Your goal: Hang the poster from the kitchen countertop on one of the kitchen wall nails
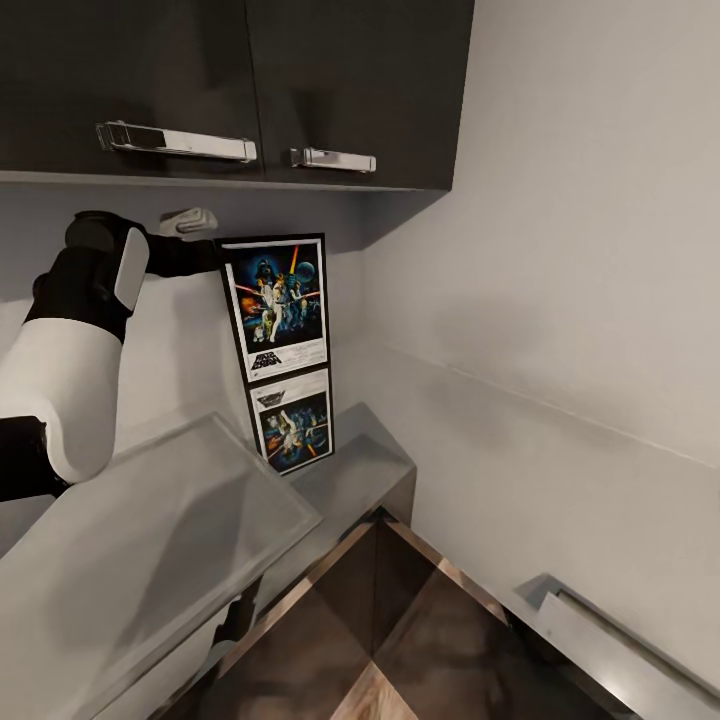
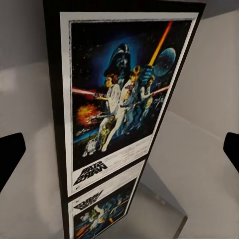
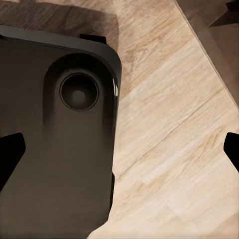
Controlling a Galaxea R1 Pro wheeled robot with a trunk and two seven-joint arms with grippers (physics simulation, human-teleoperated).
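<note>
Poster (image 1: 278, 310): upright on desk (image 1: 150, 520), leaning at wall. My left gripper (image 2: 119, 149) spread, aimed for grasping; right gripper (image 3: 119, 154) spread, idle.

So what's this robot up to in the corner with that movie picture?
The robot's left arm reaches toward a black-framed Star Wars poster that stands upright on the pale grey, reflective kitchen countertop, against the wall under dark upper cabinets. In the left wrist view, the left gripper is open with the poster ahead, not gripped. The right gripper hangs open over wooden floor.
</note>
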